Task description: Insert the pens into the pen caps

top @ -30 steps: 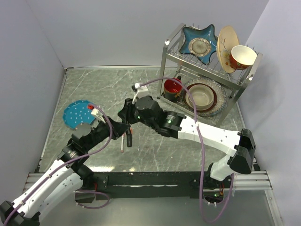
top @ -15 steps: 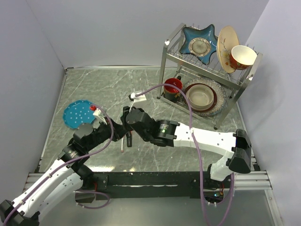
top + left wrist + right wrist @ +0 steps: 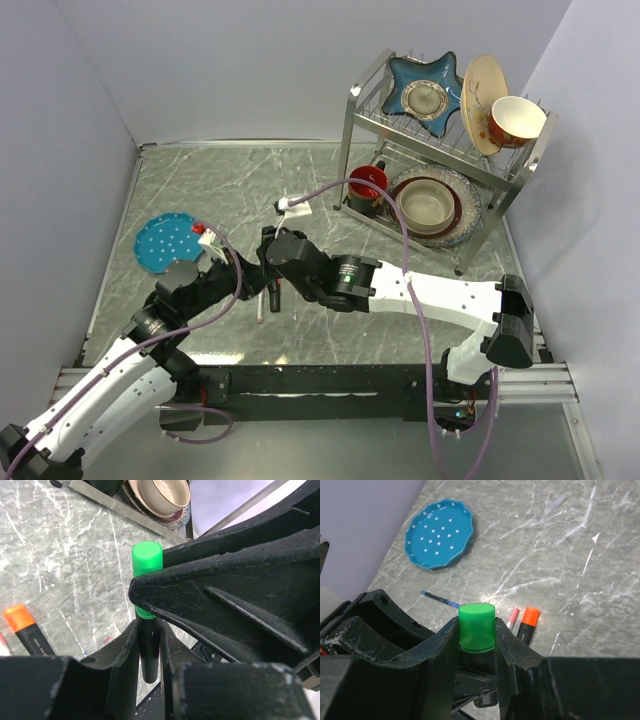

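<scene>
A stubby black marker [image 3: 148, 650] stands upright between the fingers of my left gripper [image 3: 148, 655], which is shut on its barrel. A green cap [image 3: 477, 626] sits on the marker's top end. My right gripper [image 3: 477, 635] is shut on that cap from the sides. In the top view the two grippers meet over the middle of the table, left [image 3: 250, 277] and right [image 3: 268, 262]. An orange-ended black marker [image 3: 529, 622], a thin pen with a pink cap [image 3: 513, 617] and a thin blue pen [image 3: 440, 599] lie on the table below.
A blue dotted plate [image 3: 160, 242] lies at the left. A metal dish rack [image 3: 440, 150] with bowls, plates and a red mug [image 3: 366, 185] stands at the back right. The thin white pen [image 3: 262, 305] lies just in front of the grippers.
The right gripper moved slightly down, still shut on the cap of the marker held by the left gripper. The left arm barely moved.
</scene>
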Robot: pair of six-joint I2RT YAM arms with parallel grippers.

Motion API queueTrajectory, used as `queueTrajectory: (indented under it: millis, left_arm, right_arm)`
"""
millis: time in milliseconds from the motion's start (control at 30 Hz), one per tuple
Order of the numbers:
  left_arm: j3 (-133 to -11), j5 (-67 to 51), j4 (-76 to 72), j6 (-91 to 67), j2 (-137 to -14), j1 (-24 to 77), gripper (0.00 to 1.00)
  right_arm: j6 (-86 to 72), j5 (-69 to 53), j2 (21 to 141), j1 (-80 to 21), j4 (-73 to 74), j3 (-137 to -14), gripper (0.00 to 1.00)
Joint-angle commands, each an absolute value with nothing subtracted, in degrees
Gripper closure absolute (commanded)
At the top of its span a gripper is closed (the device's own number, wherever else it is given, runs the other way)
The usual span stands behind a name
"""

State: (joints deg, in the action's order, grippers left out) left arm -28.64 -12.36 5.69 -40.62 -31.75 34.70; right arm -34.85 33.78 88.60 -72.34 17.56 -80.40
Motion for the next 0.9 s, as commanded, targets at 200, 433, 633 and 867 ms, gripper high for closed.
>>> queueTrajectory:
  millis: [200,433,633,867]
  left_arm:
    - [-35.59,-9.67,2.72,-35.77,-32.43,34.19,0.99]
    - [-35.86,-11.6,0.62,-35.25,-32.87,34.19,0.99]
    - [-35.33,-17.13,-3.33,-35.07,-33.22,34.19,0.99]
    - [-36.21,-19.86,-3.25,-33.93,-32.7,34.19,0.99]
  right_arm:
    - [-30.41,32.16,87.01,-75.5,20.81,-81.47,0.67]
    - [-30.85,31.99,85.79,-75.67,21.36,-81.65,0.61]
    - [-29.09,29.97,82.27,-75.67,16.88,-79.72,0.53]
    - [-27.34,31.11,78.14,-75.59,13.97,-77.61,0.45]
